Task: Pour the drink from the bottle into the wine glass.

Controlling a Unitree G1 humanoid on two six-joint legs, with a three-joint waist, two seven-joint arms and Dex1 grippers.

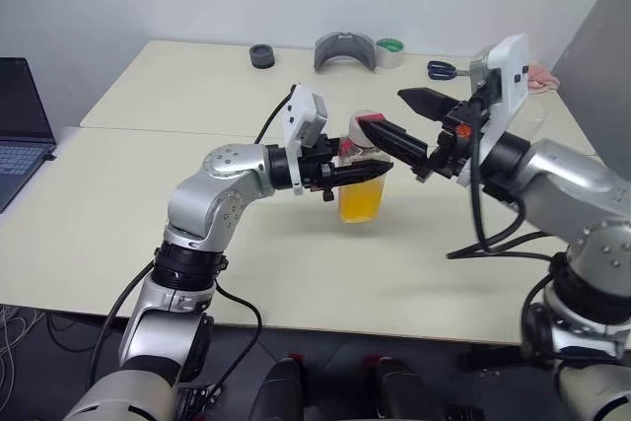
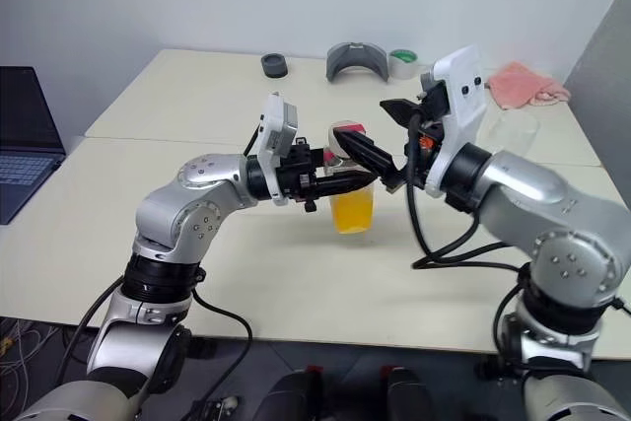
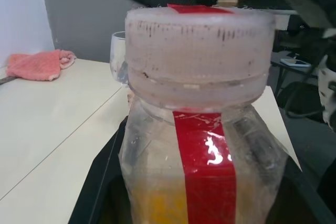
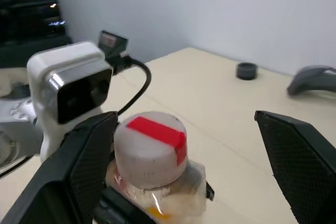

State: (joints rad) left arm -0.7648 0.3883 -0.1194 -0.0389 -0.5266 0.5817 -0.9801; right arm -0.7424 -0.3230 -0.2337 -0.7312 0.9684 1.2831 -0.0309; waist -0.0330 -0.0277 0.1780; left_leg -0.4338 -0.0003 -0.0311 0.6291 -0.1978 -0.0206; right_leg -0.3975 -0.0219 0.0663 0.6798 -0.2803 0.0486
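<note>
Bare table (image 1: 148,234) beneath bottle (image 1: 361,189); clutter far back.

The bottle (image 1: 361,179) is held upright above the middle of the table (image 1: 148,244), clasped from the left by the left gripper (image 1: 357,172), while the right gripper (image 1: 412,125) hangs spread wide about its cap (image 4: 150,148) from the right. Behind, along the far edge, lie a tape roll (image 1: 390,50), scissors (image 1: 442,69) and a cloth (image 2: 525,83); the wine glass (image 3: 118,56) stands beyond the bottle. A laptop (image 1: 20,130) sits at far left.

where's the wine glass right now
In the right eye view the wine glass stands far back on the table's right side, just in front of the pink cloth, behind the right arm.
</note>
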